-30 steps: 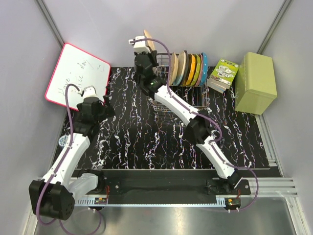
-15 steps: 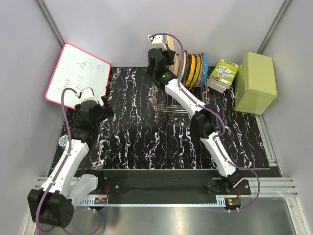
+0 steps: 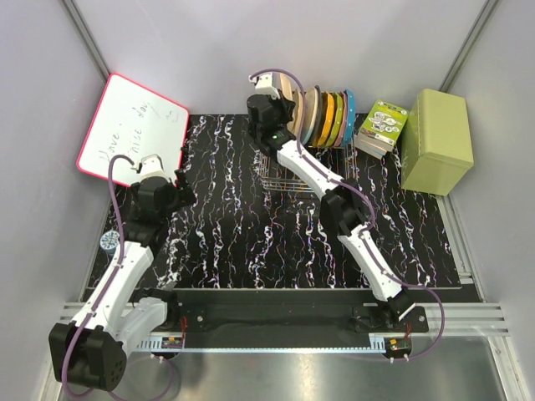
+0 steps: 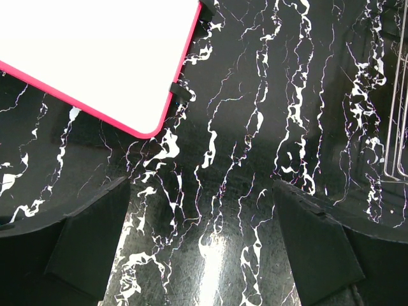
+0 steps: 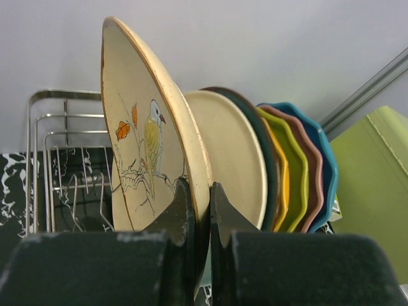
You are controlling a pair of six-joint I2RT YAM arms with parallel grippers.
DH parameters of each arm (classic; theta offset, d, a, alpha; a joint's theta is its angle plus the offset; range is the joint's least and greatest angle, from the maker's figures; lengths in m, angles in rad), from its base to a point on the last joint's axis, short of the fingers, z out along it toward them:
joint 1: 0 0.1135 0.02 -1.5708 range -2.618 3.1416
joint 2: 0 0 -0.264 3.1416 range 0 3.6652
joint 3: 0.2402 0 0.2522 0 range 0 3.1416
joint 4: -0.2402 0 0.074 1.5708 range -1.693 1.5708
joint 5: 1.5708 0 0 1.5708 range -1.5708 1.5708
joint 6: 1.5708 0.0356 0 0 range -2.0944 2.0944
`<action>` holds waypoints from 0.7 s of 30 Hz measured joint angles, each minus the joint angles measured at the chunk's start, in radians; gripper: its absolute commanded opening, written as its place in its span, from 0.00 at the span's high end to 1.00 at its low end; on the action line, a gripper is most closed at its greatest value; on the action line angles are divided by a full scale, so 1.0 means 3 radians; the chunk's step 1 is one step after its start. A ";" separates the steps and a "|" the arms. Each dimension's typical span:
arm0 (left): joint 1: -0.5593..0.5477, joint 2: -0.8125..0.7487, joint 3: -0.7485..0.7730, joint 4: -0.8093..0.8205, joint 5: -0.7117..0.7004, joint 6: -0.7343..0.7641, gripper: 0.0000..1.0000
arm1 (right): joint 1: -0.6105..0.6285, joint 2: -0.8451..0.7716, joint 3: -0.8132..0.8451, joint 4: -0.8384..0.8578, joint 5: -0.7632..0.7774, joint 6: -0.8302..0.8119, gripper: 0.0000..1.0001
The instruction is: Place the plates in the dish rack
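Right wrist: my right gripper (image 5: 203, 191) is pinched tight on the lower rim of a peach-tan plate (image 5: 150, 127), one finger on each face.
Held plate: it stands on edge, the painted bird and leaf facing left, its top leaning left away from the row.
Row beside it: a cream plate (image 5: 233, 153) is just to its right, then a dark teal plate (image 5: 271, 159), then the small coloured plates (image 5: 299, 172) in orange, green, pink and blue.
Rack: the dish rack (image 5: 64, 121) is silver wire; its dividers show to the left of my plate.
Seating: I cannot tell whether the plate's bottom edge sits in a slot, as my fingers hide it.
Left wrist: my left gripper (image 4: 203, 223) is spread wide with nothing in it, above the black marbled table (image 4: 255, 95), near a corner of the red-framed whiteboard (image 4: 95, 51).
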 measured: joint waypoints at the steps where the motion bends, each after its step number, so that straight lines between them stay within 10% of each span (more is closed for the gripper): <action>1: 0.0000 0.0000 -0.0001 0.0003 0.0001 0.0000 0.01 | 0.0000 0.0032 0.0001 -0.0011 0.0000 0.0001 1.00; 7: 0.0000 -0.0001 -0.0006 0.0003 0.0011 -0.0001 0.01 | -0.0003 0.0165 0.0005 -0.0028 -0.0075 0.0058 1.00; 12: 0.0000 -0.0001 -0.0020 0.0018 0.0028 -0.0003 0.01 | -0.0005 0.0177 0.0005 -0.0006 -0.0146 0.0075 0.61; 21: 0.0000 0.0004 -0.0020 0.0028 0.0123 -0.0022 0.01 | -0.0036 0.0177 0.0014 0.0156 -0.0107 0.0000 0.56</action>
